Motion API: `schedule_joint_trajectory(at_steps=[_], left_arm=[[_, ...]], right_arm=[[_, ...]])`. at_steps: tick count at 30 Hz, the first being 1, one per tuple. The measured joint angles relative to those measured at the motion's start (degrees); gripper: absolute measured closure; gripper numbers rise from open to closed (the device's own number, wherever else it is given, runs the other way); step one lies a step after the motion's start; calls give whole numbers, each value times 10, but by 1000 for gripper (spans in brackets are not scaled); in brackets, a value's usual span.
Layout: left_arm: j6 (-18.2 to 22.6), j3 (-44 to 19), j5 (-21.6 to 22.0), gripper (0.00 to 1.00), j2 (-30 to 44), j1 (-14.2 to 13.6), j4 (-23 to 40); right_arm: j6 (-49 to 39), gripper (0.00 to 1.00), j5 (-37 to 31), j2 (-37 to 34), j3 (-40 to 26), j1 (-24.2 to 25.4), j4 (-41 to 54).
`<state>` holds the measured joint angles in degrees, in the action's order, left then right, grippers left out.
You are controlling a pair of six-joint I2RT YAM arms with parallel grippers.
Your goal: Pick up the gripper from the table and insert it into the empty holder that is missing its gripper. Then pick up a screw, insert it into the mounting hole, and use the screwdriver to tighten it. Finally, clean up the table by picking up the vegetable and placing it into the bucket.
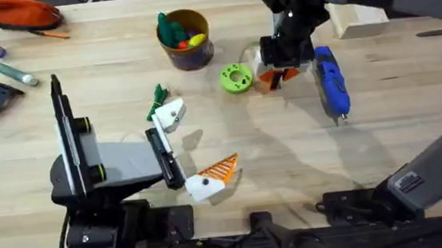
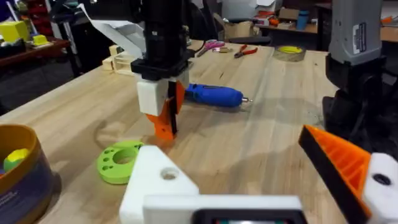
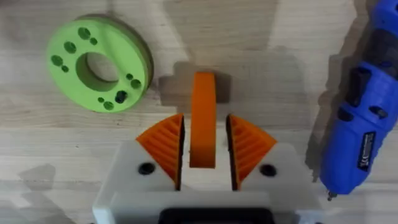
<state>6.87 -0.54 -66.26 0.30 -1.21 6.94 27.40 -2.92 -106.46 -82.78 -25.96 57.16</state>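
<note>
The right end effector is down at the pale wooden desk, just beside the flat lime-green ring with holes, and its two orange ribbed pads stand on either side of the small orange block-shaped gripper, not yet closed, with a gap at each flank. In the right wrist view the gripper's long axis runs straight out along the fingers, its far end poking beyond the pads. On the other side of that end effector from the ring lies the blue pen-shaped electric screwdriver, close by and untouched. Now the relation that matters: the white triangular plastic holder with no orange pad is on the left end effector, on the opposite side of the ring from the right arm and nearer the arm bases. So the piece has to cross past the ring towards that bare mount, and I'd judge the right arm must carry it, since the left is the one being fitted. The left end effector's fingers stand wide apart, holding nothing, one orange pad on its other finger. The slim dark green toy vegetable lies just beside the holder, and the round tan-rimmed purple bucket stands beyond the ring.
</note>
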Motion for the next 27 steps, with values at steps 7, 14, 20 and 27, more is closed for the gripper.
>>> schedule_joint_trajectory(at_steps=[7, 14, 20, 27], left_arm=[[0, 0, 0, 15, 0, 0, 0], [0, 0, 0, 15, 0, 0, 0], [0, 0, 0, 15, 0, 0, 0], [0, 0, 0, 14, 0, 0, 0]], right_arm=[[-2, 631, 0, 0, 0, 0, -1], [-5, 702, 0, 0, 0, 0, 6], [-4, 749, 0, 0, 0, 0, 7], [-5, 894, 0, 0, 0, 0, 7]])
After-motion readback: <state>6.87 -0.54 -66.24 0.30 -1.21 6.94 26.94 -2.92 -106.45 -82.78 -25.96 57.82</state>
